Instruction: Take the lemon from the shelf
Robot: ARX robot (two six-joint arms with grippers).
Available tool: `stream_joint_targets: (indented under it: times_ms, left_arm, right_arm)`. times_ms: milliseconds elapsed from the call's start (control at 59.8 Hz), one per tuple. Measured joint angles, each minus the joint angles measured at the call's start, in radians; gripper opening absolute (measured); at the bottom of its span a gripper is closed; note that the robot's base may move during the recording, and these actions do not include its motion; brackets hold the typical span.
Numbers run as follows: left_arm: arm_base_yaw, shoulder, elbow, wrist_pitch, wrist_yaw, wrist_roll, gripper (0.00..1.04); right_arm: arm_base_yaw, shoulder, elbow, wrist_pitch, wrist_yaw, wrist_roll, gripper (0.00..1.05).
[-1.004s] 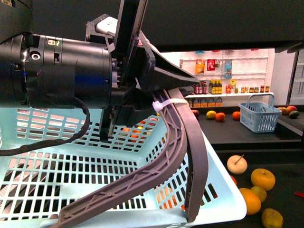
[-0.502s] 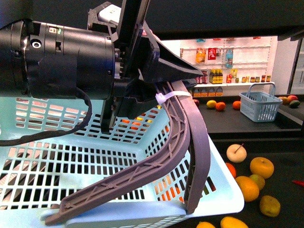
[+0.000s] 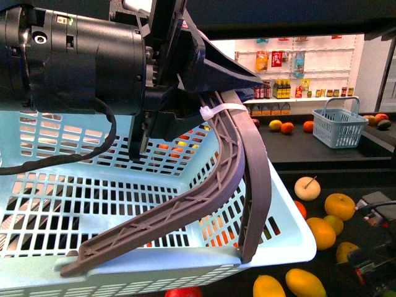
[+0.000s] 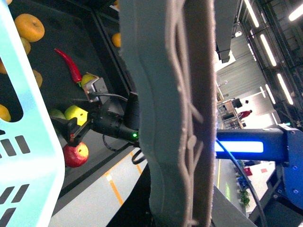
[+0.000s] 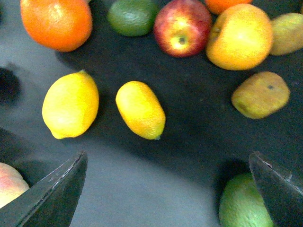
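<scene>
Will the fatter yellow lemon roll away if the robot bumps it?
Probably a little: the fatter lemon is a smooth oval lying on its side on the flat shelf, so a nudge may roll it. Its smooth skin might slip in the open right gripper.

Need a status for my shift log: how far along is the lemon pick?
Done: the left claw grips the basket handle, and the right claw hangs open over the black shelf. In hand: lining up on the lemon, which lies untouched ahead of the open fingers, beside another yellow oval fruit. Left: descend, close on it and lift it off.
</scene>
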Motion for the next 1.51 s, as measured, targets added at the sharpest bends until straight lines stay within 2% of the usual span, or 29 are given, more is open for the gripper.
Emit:
stream_joint_targets:
  times_ms: [301,703,1004,1104,1388,1505]
  left_arm:
    - [0.000,0.000,0.000,0.000,0.000,0.000,0.10]
    - [0.000,0.000,0.000,0.000,0.000,0.000,0.10]
    - [0.000,0.000,0.000,0.000,0.000,0.000,0.10]
    - [0.000,0.000,0.000,0.000,0.000,0.000,0.10]
    - [0.000,0.000,0.000,0.000,0.000,0.000,0.10]
    - [0.000,0.000,0.000,0.000,0.000,0.000,0.10]
  right_arm:
    - [0.056,0.218,0.140,0.008,-0.041,-0.158,1.02]
    - [0.088,0.402,0.381,-0.048,-0.021,-0.187,1.02]
    - [0.097,0.482,0.466,-0.057,-0.003,-0.190,1.02]
    - [0.100,0.498,0.478,-0.059,0.000,-0.189,0.92]
    - [0.098,0.499,0.473,-0.012,0.029,-0.156,0.52]
    - [0.089,0.457,0.418,0.063,0.051,-0.099,0.47]
